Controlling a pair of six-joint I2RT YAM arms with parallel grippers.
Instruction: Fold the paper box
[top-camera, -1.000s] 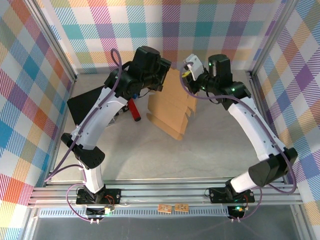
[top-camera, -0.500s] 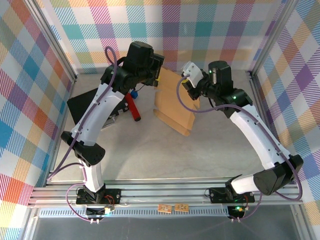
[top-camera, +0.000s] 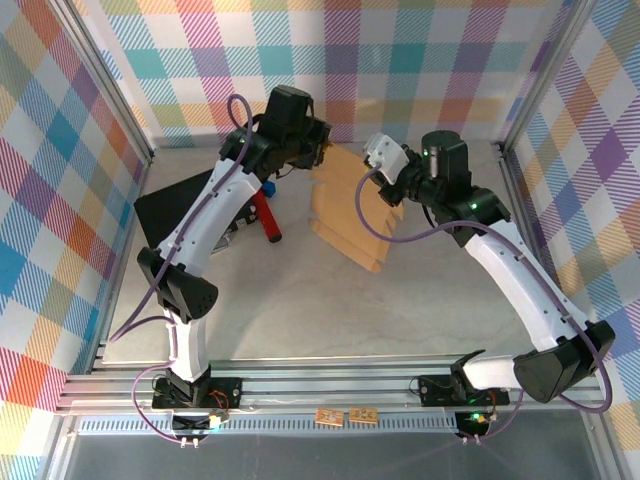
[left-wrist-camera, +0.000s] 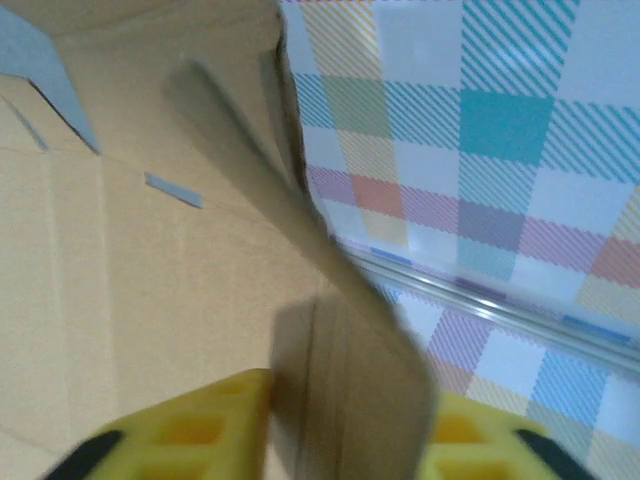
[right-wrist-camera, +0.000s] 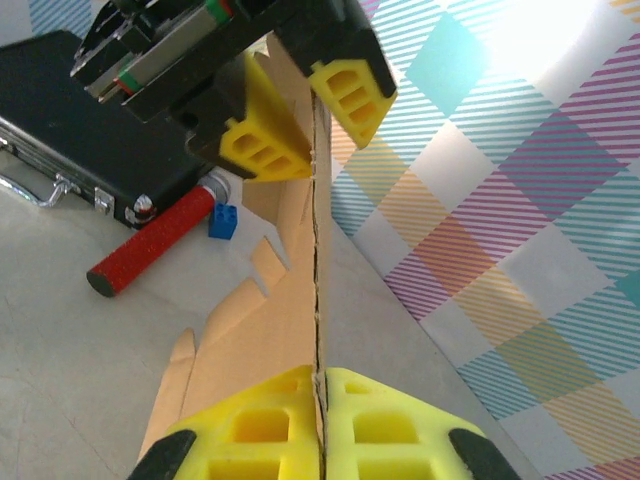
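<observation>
The paper box (top-camera: 350, 220) is a flat brown cardboard sheet with flaps, held up on edge at the back middle of the table. My right gripper (right-wrist-camera: 320, 430) is shut on its near edge, and the sheet (right-wrist-camera: 270, 340) runs straight away from the yellow fingers. In the top view that gripper (top-camera: 386, 192) is at the sheet's right side. My left gripper (left-wrist-camera: 350, 440) has a bent flap of the box (left-wrist-camera: 130, 270) between its yellow fingers, which are still closing on it. From the right wrist, the left gripper (right-wrist-camera: 312, 110) is closing on the sheet's far end. In the top view the left gripper (top-camera: 322, 158) sits at the sheet's far left corner.
A black case (top-camera: 170, 210) lies at the left. A red cylinder (top-camera: 267, 222) and a small blue brick (top-camera: 268, 187) lie between it and the box. The plaid back wall stands close behind the sheet. Bare table stretches in front of the box.
The left gripper swung back to the sheet's far corner and its jaws closed in on a flap. The right gripper kept its hold while the sheet shifted slightly.
</observation>
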